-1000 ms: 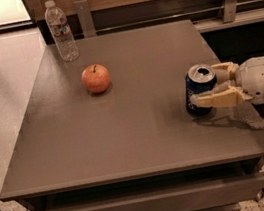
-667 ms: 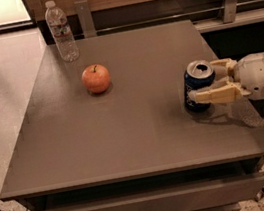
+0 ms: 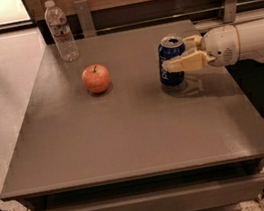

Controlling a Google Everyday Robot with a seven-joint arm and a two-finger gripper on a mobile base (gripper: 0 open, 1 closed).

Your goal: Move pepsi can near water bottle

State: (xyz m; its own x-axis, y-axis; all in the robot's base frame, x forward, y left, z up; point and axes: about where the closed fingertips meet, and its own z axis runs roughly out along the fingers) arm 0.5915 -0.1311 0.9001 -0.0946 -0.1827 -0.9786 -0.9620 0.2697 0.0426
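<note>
- The hand (image 3: pixel 176 54) reaches in from the right edge of the frame. It is clenched on the can (image 3: pixel 171 65), with one finger across the can's front and the other behind it.
- The can is upright, right of centre, at or barely above the surface (image 3: pixel 127 138). I cannot tell whether it is lifted clear.
- The bottle (image 3: pixel 61 31) stands in the upper left, near the far edge of the surface and well apart from the can.
- An apple (image 3: pixel 96 78) sits between the two, slightly lower in the frame than the straight line from can to bottle.
- The step in hand appears to be carrying the can toward the upper left.
- To do it well, hold the can level and take it along the upper side of the apple, so that neither the can nor the arm nudges the apple.
- The bottle is tall and slim and probably tips easily, so stop short of it. Set the can flat just beside it on the right, and only then let go.
</note>
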